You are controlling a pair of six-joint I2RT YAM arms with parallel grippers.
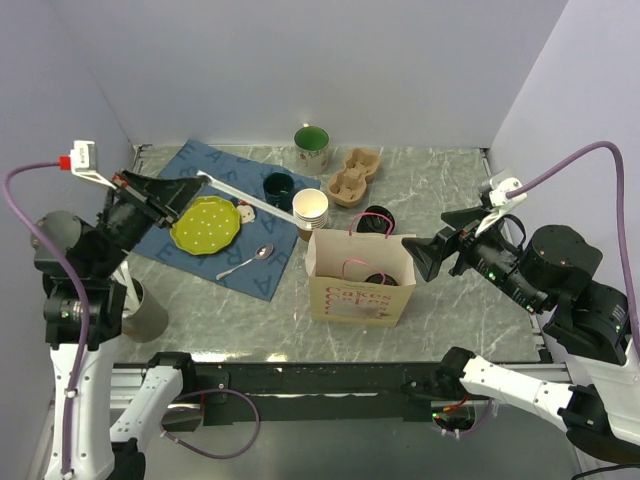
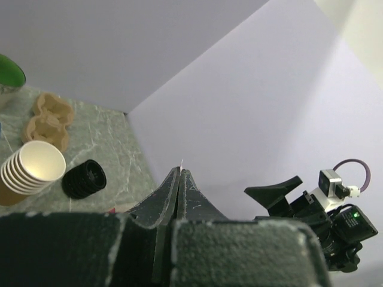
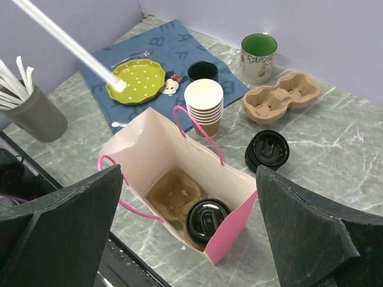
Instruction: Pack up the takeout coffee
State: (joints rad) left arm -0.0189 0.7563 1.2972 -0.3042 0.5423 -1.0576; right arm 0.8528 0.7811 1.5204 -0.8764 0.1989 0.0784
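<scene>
Top external view is being taken up mostly by the grey marbled tabletop (image 1: 470, 310), on which a blue lettered cloth placemat (image 1: 190, 160) is being kept to the far left, away from the packing spot. Near the middle, a cream paper carrier bag with pink sides and pink cord handles (image 1: 358, 290) is being left standing upright with its mouth open, apparently so that things can be lowered in from above. The right gripper (image 3: 188, 173) is being held to the right of that mouth with its fingers spread wide and nothing between them, so the cup is not being carried by it. The left gripper (image 2: 179, 179) is being kept pressed together on a thin white straw, raised at the left side.

Inside the bag a brown moulded-pulp cup tray (image 3: 173, 191) is being used as a base. The takeout coffee, a cup under a black plastic sip lid (image 3: 207, 218), is being seated in one well of it, presumably against tipping. Only its lid is being shown. A small stack of loose black lids (image 3: 267, 149) is being left on the table just beside the bag.
</scene>
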